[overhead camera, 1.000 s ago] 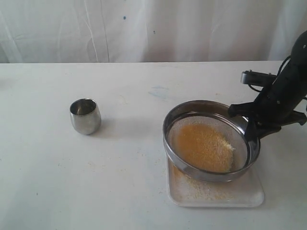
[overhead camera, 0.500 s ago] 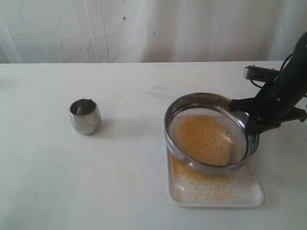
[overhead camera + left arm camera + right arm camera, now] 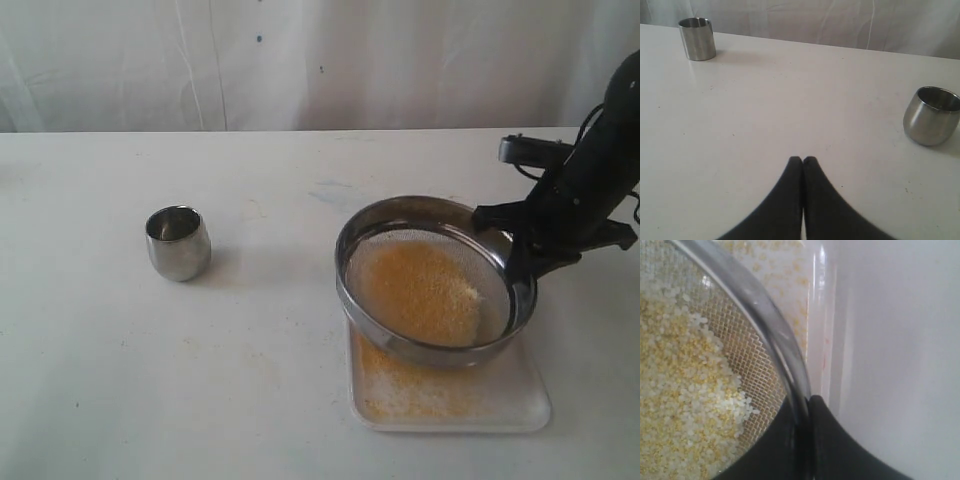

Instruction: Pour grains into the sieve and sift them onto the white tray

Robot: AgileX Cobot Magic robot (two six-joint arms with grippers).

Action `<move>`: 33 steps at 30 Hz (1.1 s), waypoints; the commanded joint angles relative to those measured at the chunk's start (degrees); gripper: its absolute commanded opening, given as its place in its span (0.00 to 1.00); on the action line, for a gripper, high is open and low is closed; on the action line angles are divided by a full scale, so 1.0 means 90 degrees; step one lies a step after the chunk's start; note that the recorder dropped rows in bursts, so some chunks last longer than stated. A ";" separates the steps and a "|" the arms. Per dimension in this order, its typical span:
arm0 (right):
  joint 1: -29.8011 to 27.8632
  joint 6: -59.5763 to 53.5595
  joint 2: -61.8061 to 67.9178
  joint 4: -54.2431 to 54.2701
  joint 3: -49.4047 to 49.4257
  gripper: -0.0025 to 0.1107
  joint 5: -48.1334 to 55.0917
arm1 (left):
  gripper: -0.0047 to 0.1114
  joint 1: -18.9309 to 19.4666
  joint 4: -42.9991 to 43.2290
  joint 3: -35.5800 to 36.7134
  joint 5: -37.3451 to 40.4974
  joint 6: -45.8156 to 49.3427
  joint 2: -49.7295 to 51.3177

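The right gripper point(image 3: 520, 262) is clamped on the sieve point(image 3: 420, 352) by its rim, holding it tilted just over the white tray point(image 3: 520, 405) at lower right so fine yellow grains point(image 3: 420, 290) drop through (whitish ones sit inside). The left gripper point(image 3: 803, 160) hangs closed, empty, apart from the steel cup point(image 3: 178, 242); white table point(image 3: 250, 400) below, white curtain point(image 3: 300, 60) across the top.

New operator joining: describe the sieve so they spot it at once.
On the white table, look to the right half of the exterior view, where the white tray lies, dusted yellow. The sieve hangs just over it, its rim pinched by the right end effector. Unlike the small steel cup off to the left, it is wide, shallow and mesh-bottomed, with grains inside.
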 commanded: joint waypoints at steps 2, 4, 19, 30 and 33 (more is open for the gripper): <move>-0.0072 -0.0111 -0.0093 0.0125 0.0001 0.02 -0.0381 | 0.04 0.0005 0.0043 0.0010 -0.0029 -0.0008 -0.0032; -0.0072 0.0305 -0.0093 0.0125 -0.0051 0.02 -0.0715 | 0.04 0.0005 0.0043 0.0010 -0.0029 -0.0008 -0.0032; -0.0141 0.0522 -0.0093 -0.0219 0.0133 0.02 -0.0423 | 0.04 0.0005 0.0043 0.0010 -0.0029 -0.0008 -0.0032; -0.0162 0.0226 -0.0093 -0.0238 0.0152 0.02 0.0214 | 0.04 0.0005 0.0043 0.0010 -0.0029 -0.0008 -0.0032; -0.0144 0.0023 -0.0093 -0.0250 0.0056 0.02 -0.0039 | 0.04 0.0005 0.0043 0.0010 -0.0029 -0.0008 -0.0032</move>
